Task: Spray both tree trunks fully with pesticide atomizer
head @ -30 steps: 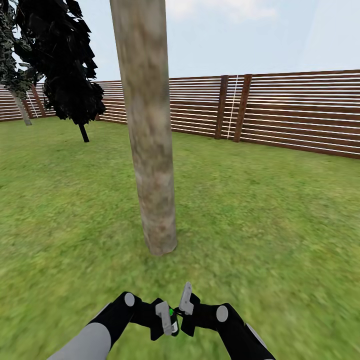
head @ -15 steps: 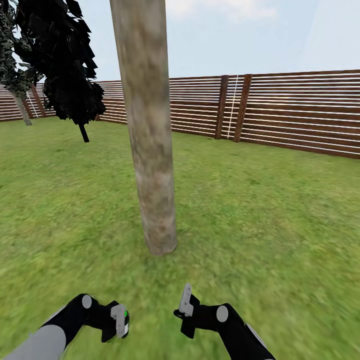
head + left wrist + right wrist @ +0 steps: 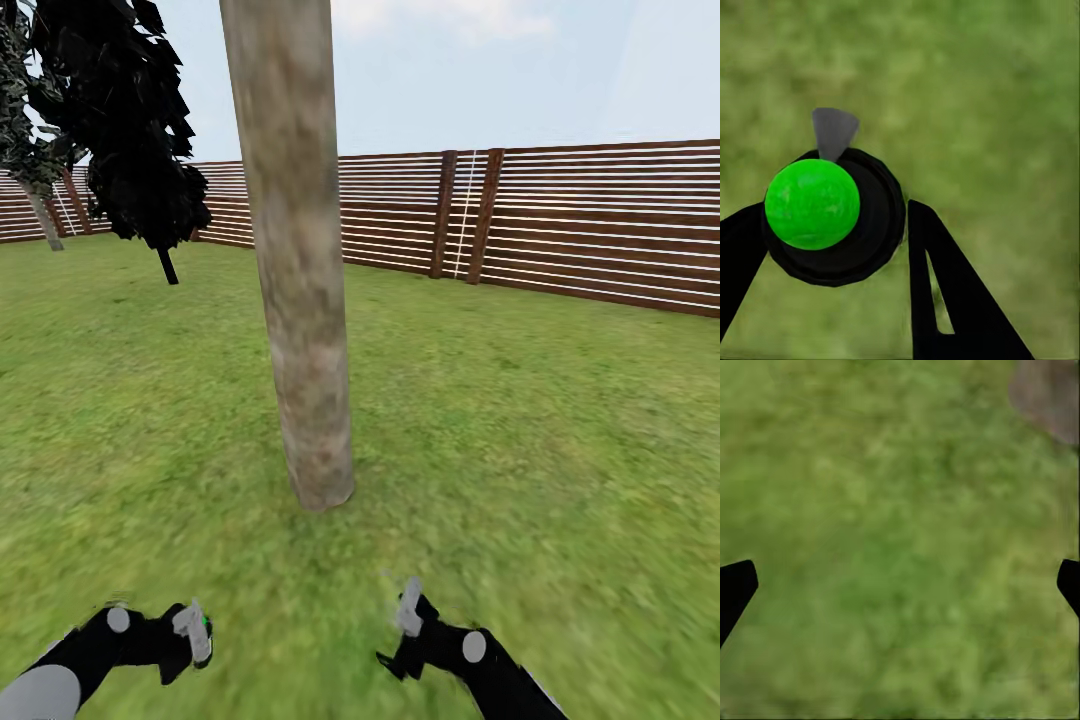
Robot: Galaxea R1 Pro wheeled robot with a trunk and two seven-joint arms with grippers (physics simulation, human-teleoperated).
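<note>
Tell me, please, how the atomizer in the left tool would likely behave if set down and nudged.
The atomizer looks round, with a smooth green dome, so on its side it would probably roll. Its black shell shows no deformation between the fingers of the left tool, suggesting stiffness. Those curved, smooth sides might slip in a light grip.

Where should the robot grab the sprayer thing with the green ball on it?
Grab the sprayer's round black body, with one of the jaws on each side of it, the way the left gripper holds it. The body is round and even, so it probably sits snugly between them. That keeps the green top and the grey nozzle free to spray.
</note>
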